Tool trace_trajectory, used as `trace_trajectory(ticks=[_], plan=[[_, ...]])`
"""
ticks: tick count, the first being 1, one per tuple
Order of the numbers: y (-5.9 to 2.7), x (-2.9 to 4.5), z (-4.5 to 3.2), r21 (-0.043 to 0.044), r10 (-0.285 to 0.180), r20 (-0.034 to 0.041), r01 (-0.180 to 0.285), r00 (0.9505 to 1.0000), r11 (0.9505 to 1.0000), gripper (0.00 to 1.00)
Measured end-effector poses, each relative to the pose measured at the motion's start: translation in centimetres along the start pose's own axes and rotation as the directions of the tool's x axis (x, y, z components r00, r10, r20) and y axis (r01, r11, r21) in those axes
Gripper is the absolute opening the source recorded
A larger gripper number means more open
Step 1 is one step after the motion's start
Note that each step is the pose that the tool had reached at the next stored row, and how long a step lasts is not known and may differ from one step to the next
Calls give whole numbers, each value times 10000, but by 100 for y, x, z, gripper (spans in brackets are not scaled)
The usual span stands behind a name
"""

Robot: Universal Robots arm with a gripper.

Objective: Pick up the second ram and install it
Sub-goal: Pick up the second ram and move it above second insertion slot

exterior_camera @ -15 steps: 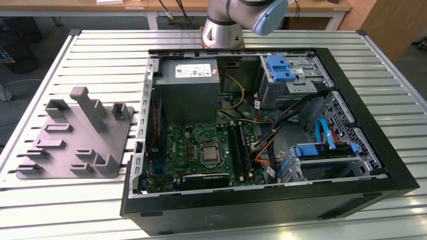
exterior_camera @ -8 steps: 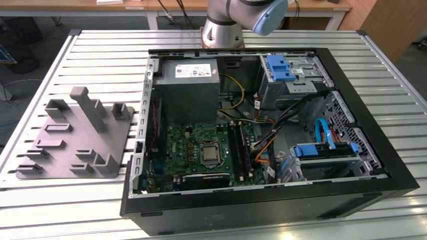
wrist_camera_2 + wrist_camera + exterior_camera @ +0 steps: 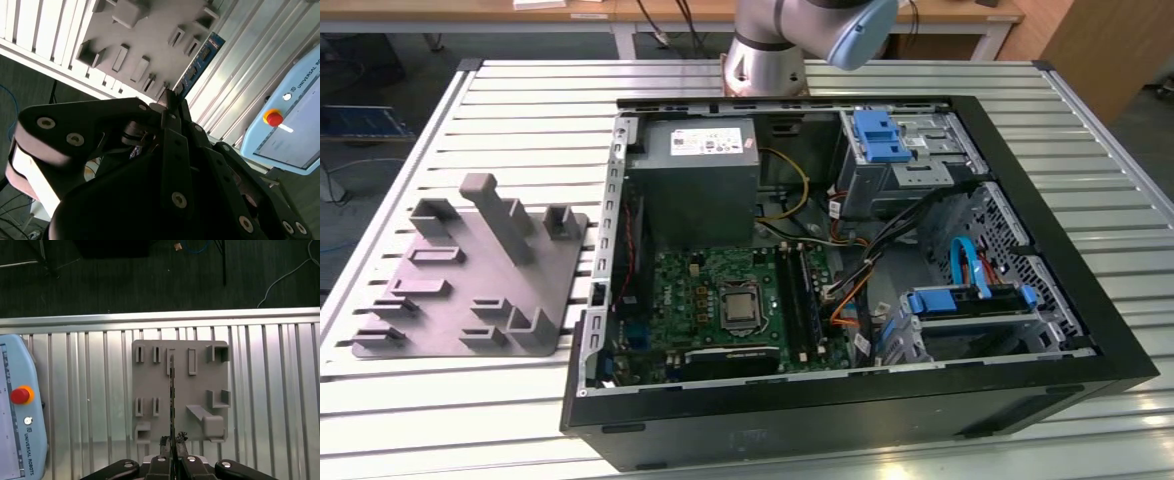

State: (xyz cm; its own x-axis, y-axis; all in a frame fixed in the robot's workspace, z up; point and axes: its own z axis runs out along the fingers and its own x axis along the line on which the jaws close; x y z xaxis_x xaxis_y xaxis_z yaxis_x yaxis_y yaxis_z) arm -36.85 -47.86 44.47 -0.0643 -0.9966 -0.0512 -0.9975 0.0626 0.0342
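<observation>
Jaws closed on the second ram (image 3: 171,400) (image 3: 199,60), pinching it near its middle. In both wrist views the stick runs straight out from the fingertips, and the first wrist view sees it edge-on as one thin dark line.

Position: the stick hangs over the grey holder plate (image 3: 150,385) on the slatted surface (image 3: 270,390), with a teach pendant (image 3: 15,405) lying beside the plate. In the first wrist view its far tip lines up with one narrow slot of the plate. From the second wrist view I judge it lifted clear of the plate, not seated, though I can't confirm the gap.

Step in hand (judgement): carrying the stick from the plate to the open computer case (image 3: 854,410).

Notes for doing it well:
- The grip is near the middle and the board sticks out on both sides, so move smoothly. A jerk could tilt the stick between the pads.
- Keep the board plumb. The thin-line look in the first wrist view is a good check.
- Bring its long edge parallel to the black memory slots (image 3: 798,295) on the motherboard (image 3: 694,290).
- Loose cables (image 3: 854,285) lie just beside the slots, so approach from above, not across them.
- I can't tell notch orientation or the state of the slot latches, so verify both.
</observation>
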Motion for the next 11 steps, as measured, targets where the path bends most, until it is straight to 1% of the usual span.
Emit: trace_trajectory(ticks=[11], plan=[[-508, -22, 186, 1, 0, 1, 0, 10000, 10000, 14]])
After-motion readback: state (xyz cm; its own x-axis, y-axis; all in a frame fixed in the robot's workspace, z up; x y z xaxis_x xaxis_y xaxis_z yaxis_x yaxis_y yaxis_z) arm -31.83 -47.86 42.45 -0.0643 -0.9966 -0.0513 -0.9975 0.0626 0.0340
